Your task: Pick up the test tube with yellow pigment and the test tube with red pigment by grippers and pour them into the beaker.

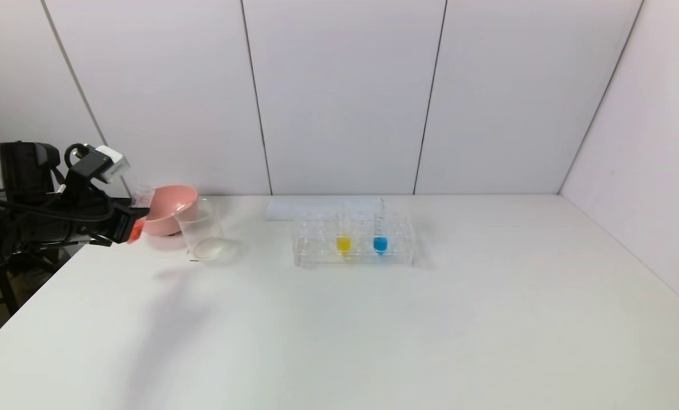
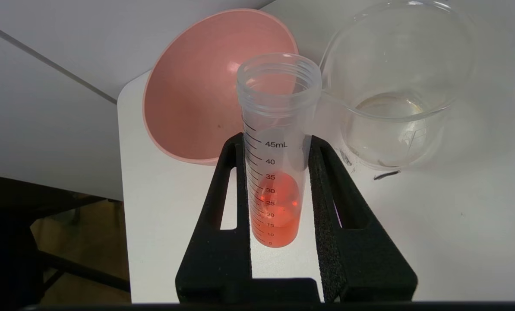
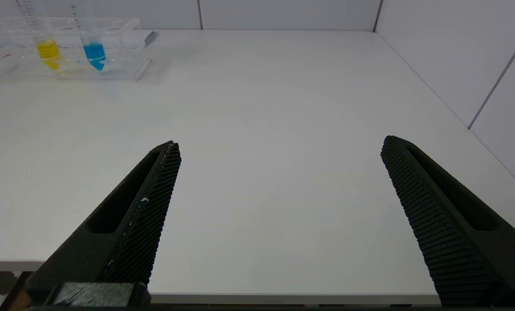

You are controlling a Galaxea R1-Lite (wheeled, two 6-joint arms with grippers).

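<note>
Your left tool [image 2: 279, 142] is clenched on the test tube with red pigment [image 2: 278, 164], one black finger pressed to each side of it, and the orange-red liquid sits in the tube's rounded end between those fingers [image 2: 326, 181]. Seen from the head camera, that tool [image 1: 136, 219] hangs at the table's [image 1: 373, 330] nine o'clock edge, with the tube's open mouth pointing towards the pink bowl [image 1: 171, 208] just beside it. The beaker [image 1: 201, 230] stands on the table at about four o'clock of the bowl, close against it, and you can see only a clear film at its bottom.

The test tube with yellow pigment [image 1: 343, 242] stands upright in the clear rack [image 1: 353, 239] near the table's centre, at roughly three o'clock of the beaker and well apart from it. The tube with blue liquid [image 1: 379, 239] stands in the same rack, just beside the yellow one at its three o'clock.

Your right tool [image 3: 279, 172] is released, its fingers spread wide above bare table, well away from the rack.
</note>
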